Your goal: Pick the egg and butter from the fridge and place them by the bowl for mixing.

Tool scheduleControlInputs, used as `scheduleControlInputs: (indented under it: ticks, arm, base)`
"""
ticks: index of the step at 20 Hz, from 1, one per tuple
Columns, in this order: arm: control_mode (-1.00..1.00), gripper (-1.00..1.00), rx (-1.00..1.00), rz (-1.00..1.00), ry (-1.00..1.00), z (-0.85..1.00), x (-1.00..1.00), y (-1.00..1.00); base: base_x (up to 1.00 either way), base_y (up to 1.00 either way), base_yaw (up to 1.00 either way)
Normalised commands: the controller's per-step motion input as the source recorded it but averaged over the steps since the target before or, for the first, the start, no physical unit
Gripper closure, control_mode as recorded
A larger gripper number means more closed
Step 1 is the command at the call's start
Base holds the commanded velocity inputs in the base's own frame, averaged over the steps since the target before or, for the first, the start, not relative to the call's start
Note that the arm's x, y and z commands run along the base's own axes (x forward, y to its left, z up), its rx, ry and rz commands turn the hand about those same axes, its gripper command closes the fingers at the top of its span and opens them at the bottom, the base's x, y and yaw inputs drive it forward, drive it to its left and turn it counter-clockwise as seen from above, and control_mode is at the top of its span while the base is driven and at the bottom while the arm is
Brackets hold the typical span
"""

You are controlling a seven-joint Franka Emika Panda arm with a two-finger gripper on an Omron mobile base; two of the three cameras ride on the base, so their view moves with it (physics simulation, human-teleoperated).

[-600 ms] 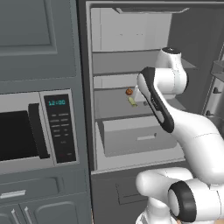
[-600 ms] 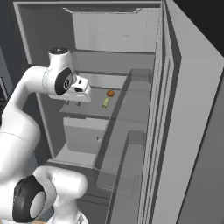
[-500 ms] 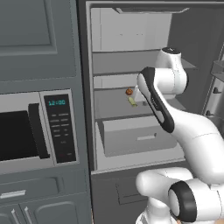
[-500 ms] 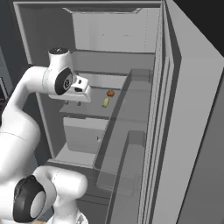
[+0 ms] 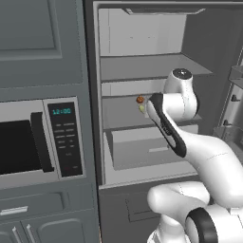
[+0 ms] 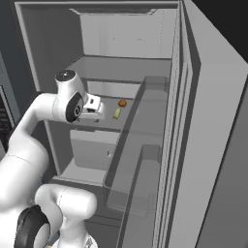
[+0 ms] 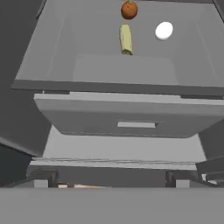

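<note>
I had the fridge (image 5: 142,95) standing open in front of the base, its door (image 6: 203,121) swung wide to my right. On the grey middle shelf (image 7: 122,65), three small things lay near the back. The butter (image 7: 126,39), a pale yellow stick, lay lengthwise on the shelf, and I could also pick it out in the right base view as a small yellowish sliver (image 6: 116,113). The egg (image 7: 164,31) sat to the right of the butter in the hand view, apart from it. A reddish-brown ball (image 7: 129,10) sat just behind the butter's far end, close to it; whether they touched I could not tell. Below the shelf was the light grey drawer (image 7: 131,120) with its flat handle (image 7: 136,125).

The hand (image 7: 109,179) hung in front of the shelf, at about its height and well short of the food, with its two dark fingertips (image 7: 41,179) spread wide and nothing between them. In the left base view the arm (image 5: 171,128) crossed in front of the shelf and hid part of it. A microwave (image 5: 42,137) with a lit clock was set into the cabinets left of the fridge.
</note>
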Motion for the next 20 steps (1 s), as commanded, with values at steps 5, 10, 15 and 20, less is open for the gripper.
scheduleControlInputs:
  ticks: [5,10,15,20]
  arm:
    - [-1.00,-1.00,0.00,0.00,-0.13,-0.19,0.53,-0.18]
    - [-1.00,-1.00,0.00,0.00,0.00,0.00,0.70,-0.09]
    - [-1.00,-1.00,0.00,0.00,0.01,-0.07,0.72,-0.07]
    - [-1.00,-1.00,0.00,-0.03,0.01,-0.22,0.67,-0.03]
  base:
    - [0.00,0.00,0.00]
    - [0.00,0.00,0.00]
    - [0.00,0.00,0.00]
    - [0.00,0.00,0.00]
